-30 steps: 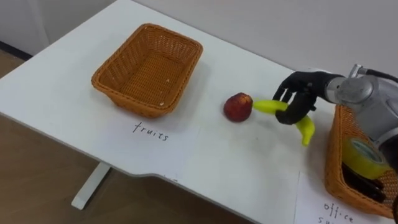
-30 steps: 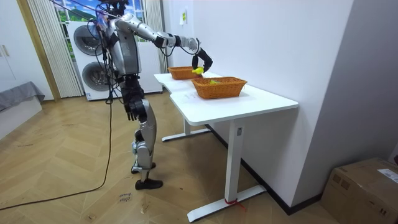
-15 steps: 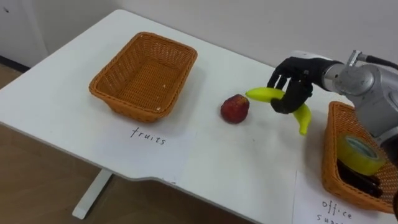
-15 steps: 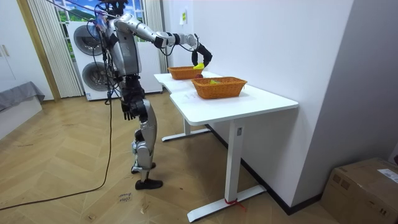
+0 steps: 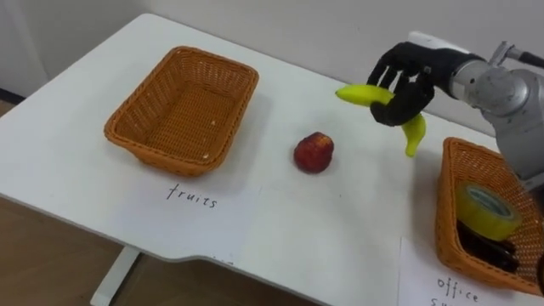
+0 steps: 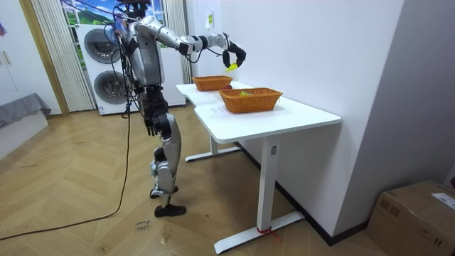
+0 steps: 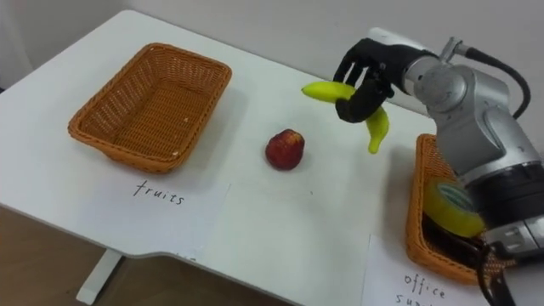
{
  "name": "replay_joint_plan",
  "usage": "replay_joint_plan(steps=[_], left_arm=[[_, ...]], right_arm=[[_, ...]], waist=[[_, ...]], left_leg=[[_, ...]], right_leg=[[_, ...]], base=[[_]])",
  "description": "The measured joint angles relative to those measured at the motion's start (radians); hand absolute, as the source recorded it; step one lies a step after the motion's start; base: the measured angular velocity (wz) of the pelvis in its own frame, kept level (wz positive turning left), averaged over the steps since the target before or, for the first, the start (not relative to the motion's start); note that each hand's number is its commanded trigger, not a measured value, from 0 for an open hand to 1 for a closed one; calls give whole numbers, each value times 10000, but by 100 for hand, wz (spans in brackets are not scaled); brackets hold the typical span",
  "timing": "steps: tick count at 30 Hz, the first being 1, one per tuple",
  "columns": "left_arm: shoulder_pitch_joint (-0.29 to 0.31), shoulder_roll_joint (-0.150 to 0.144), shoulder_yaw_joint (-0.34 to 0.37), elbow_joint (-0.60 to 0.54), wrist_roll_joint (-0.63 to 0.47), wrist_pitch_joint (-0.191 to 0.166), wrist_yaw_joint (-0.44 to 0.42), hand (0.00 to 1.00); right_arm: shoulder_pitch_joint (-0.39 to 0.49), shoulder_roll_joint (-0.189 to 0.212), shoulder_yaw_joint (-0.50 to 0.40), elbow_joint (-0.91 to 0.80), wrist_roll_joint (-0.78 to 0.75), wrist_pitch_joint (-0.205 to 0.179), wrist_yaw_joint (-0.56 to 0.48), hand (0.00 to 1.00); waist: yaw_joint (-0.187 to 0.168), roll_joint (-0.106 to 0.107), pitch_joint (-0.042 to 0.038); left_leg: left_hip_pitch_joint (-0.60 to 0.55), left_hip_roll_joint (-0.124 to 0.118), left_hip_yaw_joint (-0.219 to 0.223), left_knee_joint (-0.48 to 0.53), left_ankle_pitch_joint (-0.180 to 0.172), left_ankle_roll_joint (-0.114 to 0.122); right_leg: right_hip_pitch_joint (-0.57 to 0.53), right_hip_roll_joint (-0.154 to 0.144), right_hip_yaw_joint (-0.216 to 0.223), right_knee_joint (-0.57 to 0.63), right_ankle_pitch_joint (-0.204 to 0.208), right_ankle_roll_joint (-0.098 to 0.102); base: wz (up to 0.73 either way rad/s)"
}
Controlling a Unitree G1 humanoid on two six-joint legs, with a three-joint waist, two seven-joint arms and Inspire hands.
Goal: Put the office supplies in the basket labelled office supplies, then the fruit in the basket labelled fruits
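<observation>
R hand is up over the tabletop, fingers curled round the banana mid-length. Both ends stick out, clear of the surface. Red apple lies on the tabletop betw. the L wicker basket and the R wicker basket, which holds a yellow tape roll + dark items. L hand hangs by the hip.

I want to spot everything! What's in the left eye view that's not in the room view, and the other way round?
Left eye view: the handwritten fruits label. Room view: the robot standing at the table's long side, washing machines, a cardboard box. Both: the right hand, fingers curled round the banana above the table.
</observation>
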Motion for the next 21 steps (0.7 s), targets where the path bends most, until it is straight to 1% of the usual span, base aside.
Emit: replay_joint_plan(steps=[1,2,5,7,9,12,15,17,19,21], left_arm=[[41,-52,130,-52,0,-5,1,0],[104,-78,169,-49,1,-22,9,0],[153,-85,194,-42,1,-31,23,0],[153,-93,247,-53,4,-38,40,0],[222,-107,247,-78,7,-103,144,0],[400,-139,254,-218,7,-108,171,0],[459,-146,254,-191,8,-108,174,0],[491,-164,250,-141,13,-111,173,0],[525,-177,250,-134,31,-216,140,0],[611,-176,254,-127,88,-256,120,0]], right_arm=[[1,0,-52,-163,-114,-7,-81,100],[10,4,-63,-422,-438,-7,-149,100],[74,13,-85,-1184,-1037,-20,-369,100],[128,14,-154,-1472,-1047,-41,-469,100],[231,14,-226,-1570,-1082,-130,-634,100],[265,32,-243,-1578,-1081,-112,-817,100],[266,130,-239,-1583,-1110,-127,-996,100],[272,283,-229,-1598,-1310,-133,-1175,100],[272,493,-224,-1600,-1665,-154,-1384,100],[273,584,-221,-1599,-1792,-176,-1436,100]], waist=[[-26,-6,2],[-26,1,22],[-29,47,57],[-24,60,67],[43,59,66],[214,42,63],[325,0,68],[467,-11,68],[577,-23,79],[663,-32,91]], left_leg=[[3,-2,7,0,0,0],[-9,-4,20,-4,0,1],[-9,-15,1,-56,-7,10],[7,-21,-9,-57,-7,10],[29,-30,-24,-56,-7,10],[26,-41,-24,-51,-9,15],[19,-37,-81,-46,-8,15],[42,-37,-121,-46,-8,14],[71,-45,-213,-48,-7,14],[120,-67,-311,-50,-9,16]], right_leg=[[-2,0,61,5,-2,4],[2,11,153,6,-6,10],[21,18,175,6,-17,28],[46,17,176,2,-18,29],[77,12,173,3,-23,38],[79,-4,139,5,-25,41],[99,-5,6,4,-27,44],[138,-6,-58,2,-28,46],[199,-9,-113,-3,-33,54],[283,-16,-145,-11,-53,87]], base=[[-3],[-4],[0],[0],[0],[0],[5],[6],[11],[14]])
